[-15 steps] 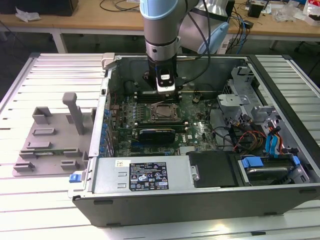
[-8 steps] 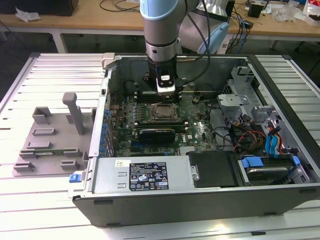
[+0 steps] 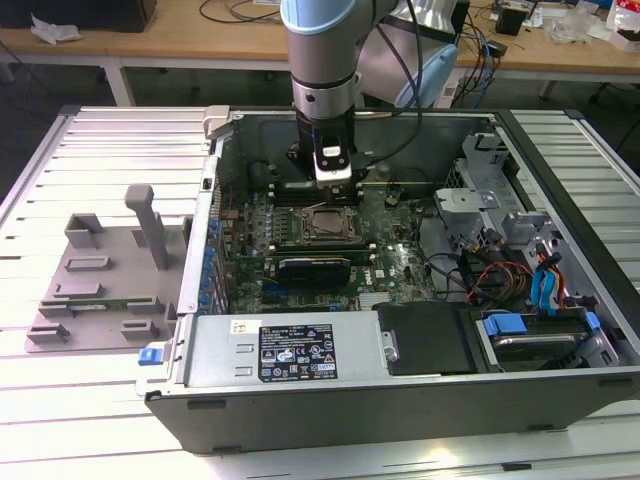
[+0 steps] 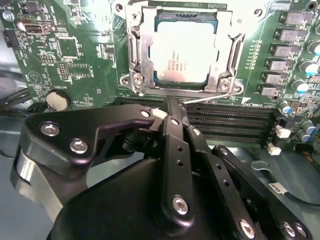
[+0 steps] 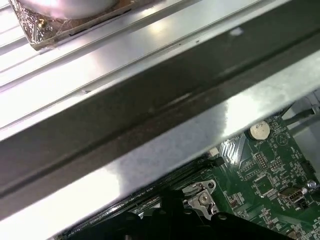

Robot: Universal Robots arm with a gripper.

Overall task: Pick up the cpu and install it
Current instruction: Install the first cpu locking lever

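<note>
Hovering low inside the one open computer case (image 3: 560, 390), the robot's black hand (image 4: 171, 107) has its two fingers (image 4: 176, 150) brought together to a narrow point with nothing between them, the tips just beside the socket's near edge, over the long black memory slots (image 4: 225, 120). One cpu (image 4: 182, 52) is here, a flat silver-grey square with a pale edge, lying seated in the metal-framed socket (image 4: 135, 55) on the green motherboard (image 4: 75, 65); in the exterior view that socket (image 3: 330, 226) sits just in front of the hand (image 3: 333, 185), near the middle of the board. Four screw heads mark the frame's corners in the second wrist view, and one round coin battery (image 4: 58, 100) lies off to the side on the board. The first wrist view looks past the case's steel rail (image 5: 165, 145) to the same battery (image 5: 259, 131) and one corner of the socket frame (image 5: 200, 196). On the ribbed metal desk (image 3: 90, 420), at the exterior view's left, rests one grey fixture plate (image 3: 100, 290) with an upright post.
</note>
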